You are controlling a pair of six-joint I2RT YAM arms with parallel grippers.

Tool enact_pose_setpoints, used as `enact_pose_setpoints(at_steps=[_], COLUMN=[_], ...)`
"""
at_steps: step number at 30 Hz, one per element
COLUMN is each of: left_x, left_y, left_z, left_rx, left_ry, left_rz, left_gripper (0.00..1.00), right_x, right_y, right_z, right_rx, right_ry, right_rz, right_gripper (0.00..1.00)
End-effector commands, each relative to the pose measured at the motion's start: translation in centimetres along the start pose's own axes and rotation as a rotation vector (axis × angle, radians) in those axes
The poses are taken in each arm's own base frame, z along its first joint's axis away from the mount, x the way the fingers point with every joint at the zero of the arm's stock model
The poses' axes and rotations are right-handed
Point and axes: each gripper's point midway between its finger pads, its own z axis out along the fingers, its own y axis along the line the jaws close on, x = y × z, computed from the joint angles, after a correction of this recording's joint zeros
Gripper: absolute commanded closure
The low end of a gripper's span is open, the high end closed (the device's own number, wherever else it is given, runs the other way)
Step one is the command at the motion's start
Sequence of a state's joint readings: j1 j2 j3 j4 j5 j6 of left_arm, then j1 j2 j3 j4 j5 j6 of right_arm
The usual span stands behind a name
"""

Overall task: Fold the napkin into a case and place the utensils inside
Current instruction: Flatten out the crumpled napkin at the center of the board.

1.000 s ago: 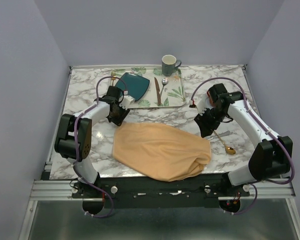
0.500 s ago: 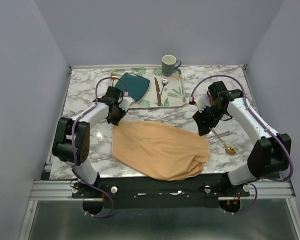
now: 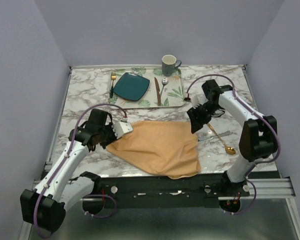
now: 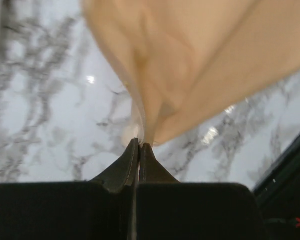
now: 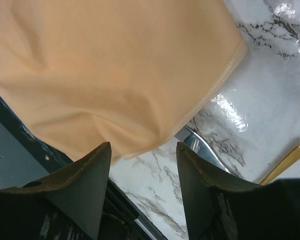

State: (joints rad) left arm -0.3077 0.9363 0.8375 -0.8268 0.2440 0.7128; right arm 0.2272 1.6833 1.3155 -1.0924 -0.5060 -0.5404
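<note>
My left pincer (image 4: 138, 146) clenched a corner of the napkin (image 3: 160, 147) to stretch it flat for folding; my right pincer (image 5: 143, 146) hung released over the opposite edge, seemingly ready to pinch there

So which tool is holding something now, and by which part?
The left tool pinches the peach-tan cloth napkin by its left corner; the right tool is open, holding nothing.

Pale lilac walls (image 3: 155, 27) on 3 sides. White marble-look table (image 3: 82, 95) w/ grey veins, glossy glints from overhead light. Alu rail (image 3: 52, 190) along near edge, grey surface (image 3: 160, 225) below
</note>
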Motion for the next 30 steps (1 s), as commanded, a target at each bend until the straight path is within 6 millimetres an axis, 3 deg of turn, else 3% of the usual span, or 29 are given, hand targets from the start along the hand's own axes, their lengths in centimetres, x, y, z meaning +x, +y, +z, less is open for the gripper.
enact_pose_setpoints(at_steps=[1, 5, 11, 16, 24, 27, 30], left_x=[5.4, 6.3, 5.1, 4.4, 3.4, 2.6, 2.0], left_y=[-5.5, -5.9, -5.5, -4.9, -3.0, -1.9, -0.8], left_z=[0.8, 1.6, 2.3, 2.7, 3.7, 4.1, 4.5], left_rx=[0.178, 0.203, 0.217, 0.217, 0.154, 0.13, 0.107], left_ry=[0.157, 0.196, 0.185, 0.183, 0.194, 0.178, 0.167], left_rz=[0.145, 0.134, 0.087, 0.078, -0.016, -0.092, -0.172], left_gripper=[1.0, 1.0, 1.0, 1.0, 1.0, 1.0, 1.0], right_x=[-2.8, -5.4, -8.2, -8.1, -6.8, -6.7, -6.7], right_y=[-0.8, -2.5, -4.8, -4.9, -4.7, -5.2, -5.6], right_z=[1.0, 2.1, 4.2, 7.1, 10.0, 10.5, 10.4], right_rx=[-0.028, 0.034, 0.083, 0.079, 0.049, 0.056, 0.079], right_ry=[-0.041, -0.052, -0.034, 0.044, 0.114, 0.123, 0.133], right_rz=[0.031, 0.019, -0.031, -0.102, -0.135, -0.129, -0.128], right_gripper=[0.37, 0.36, 0.33, 0.31, 0.32, 0.43, 0.72])
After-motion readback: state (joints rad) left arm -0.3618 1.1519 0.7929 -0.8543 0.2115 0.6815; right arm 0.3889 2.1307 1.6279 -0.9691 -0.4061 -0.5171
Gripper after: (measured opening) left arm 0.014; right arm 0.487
